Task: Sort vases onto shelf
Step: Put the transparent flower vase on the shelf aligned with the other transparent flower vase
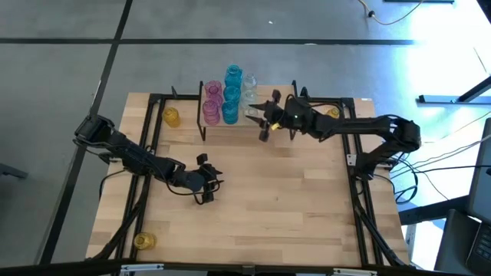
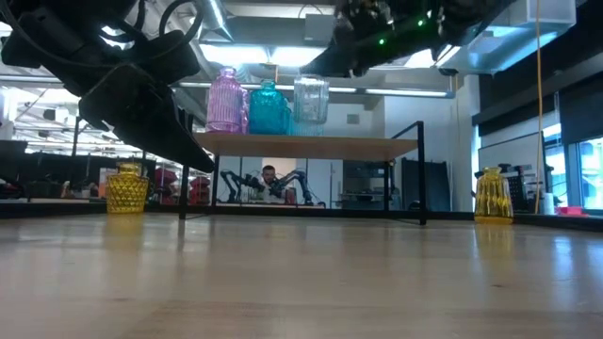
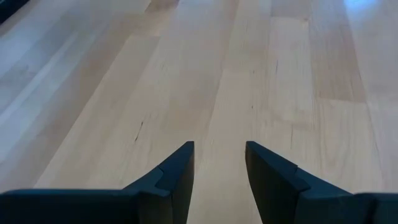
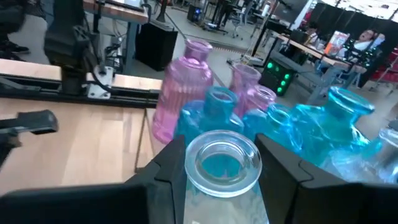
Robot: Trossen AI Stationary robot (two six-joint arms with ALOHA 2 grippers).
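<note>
The shelf (image 2: 311, 144) stands at the table's far side and carries pink vases (image 1: 212, 102), teal-blue vases (image 1: 232, 90) and clear vases (image 1: 251, 80). My right gripper (image 1: 263, 123) is at the shelf's right part, shut on another clear vase (image 4: 222, 163); the pink and teal vases stand just beyond it. Yellow vases stand on the table at the far left (image 1: 171, 116), far right (image 1: 331, 113) and near left (image 1: 143, 241). My left gripper (image 3: 219, 163) hovers open and empty over bare wood left of the table's middle (image 1: 210, 184). My right gripper pinches the clear vase between its two fingers (image 4: 166, 169), one on each side of the body just below the open rim (image 4: 222, 144). The fingers come slanting down from the table's right side. The vase stands upright; the gripper hides its base, so I cannot tell whether it rests on the shelf.
Black frame rails (image 1: 150, 138) run along the table's left and right sides. Open wood (image 1: 276, 199) lies across the table's middle and near part. Room beyond the table holds other robots, desks and people.
</note>
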